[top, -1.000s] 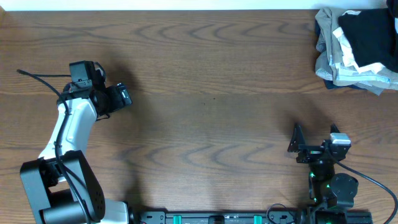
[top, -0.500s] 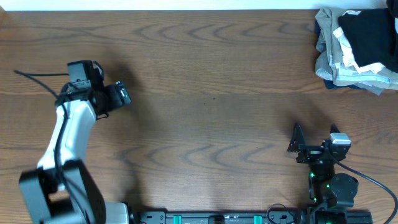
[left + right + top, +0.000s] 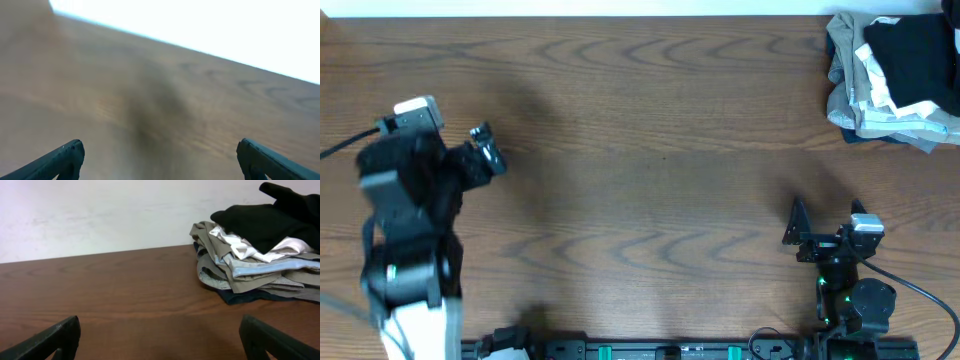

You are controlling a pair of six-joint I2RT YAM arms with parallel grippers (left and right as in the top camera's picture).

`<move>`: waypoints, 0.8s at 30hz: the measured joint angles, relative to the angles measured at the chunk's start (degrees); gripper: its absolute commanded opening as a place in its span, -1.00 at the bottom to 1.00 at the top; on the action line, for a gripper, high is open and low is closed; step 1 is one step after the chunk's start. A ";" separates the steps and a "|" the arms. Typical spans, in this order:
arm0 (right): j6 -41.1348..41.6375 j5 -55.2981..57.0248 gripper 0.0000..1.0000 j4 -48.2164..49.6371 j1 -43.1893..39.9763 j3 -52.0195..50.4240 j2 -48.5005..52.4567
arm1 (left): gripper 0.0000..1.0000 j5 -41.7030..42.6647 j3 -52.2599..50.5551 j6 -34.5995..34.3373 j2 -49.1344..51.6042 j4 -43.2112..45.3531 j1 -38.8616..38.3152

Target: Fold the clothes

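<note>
The black t-shirt [image 3: 912,48] lies crumpled on top of a pile at the table's far right corner. In the right wrist view the black t-shirt [image 3: 272,224] is at the upper right, well beyond my fingers. My right gripper [image 3: 792,225] sits near the front right edge, open and empty, far from the pile. The right wrist view shows only bare wood between the right gripper's [image 3: 160,332] tips. At the left side my left gripper [image 3: 488,148] is open. In the blurred left wrist view the left gripper [image 3: 160,150] holds nothing.
Under the black shirt lie khaki-grey garments [image 3: 865,105] and a white cloth [image 3: 880,92]; the khaki-grey garments [image 3: 250,275] also show a light blue band. The wooden table [image 3: 660,170] ends at a white wall along its far edge.
My left arm has swung back toward the left and its body now looms larger in the overhead view; its gripper shifted left. The right arm and the pile have not moved.
</note>
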 measured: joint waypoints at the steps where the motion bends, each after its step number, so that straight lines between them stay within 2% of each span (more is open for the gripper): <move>1: 0.00 0.00 0.98 0.00 0.00 0.00 0.02 | 0.96 1.33 -0.42 2.49 -1.73 0.07 0.02; 4: 0.00 0.02 0.98 0.02 0.00 0.00 0.00 | 0.96 6.47 -4.35 12.24 -8.44 0.83 0.04; 6: 0.00 0.00 0.99 0.00 0.00 0.00 0.00 | 0.96 8.55 -8.24 16.24 -12.79 2.75 0.04; 10: 0.00 0.02 0.99 0.02 0.00 0.00 0.00 | 0.96 10.45 -17.14 19.91 -19.63 9.33 0.04; 15: 0.00 0.02 0.99 0.02 0.00 0.00 -0.02 | 0.96 11.45 -30.05 19.26 -27.15 21.14 0.04; 19: 0.00 0.02 0.99 0.02 0.00 0.00 -0.04 | 0.96 11.47 -41.75 15.80 -34.10 30.82 0.04; 24: 0.00 0.00 0.99 0.02 0.00 0.00 -0.09 | 0.96 11.50 -52.43 12.70 -42.53 36.24 0.04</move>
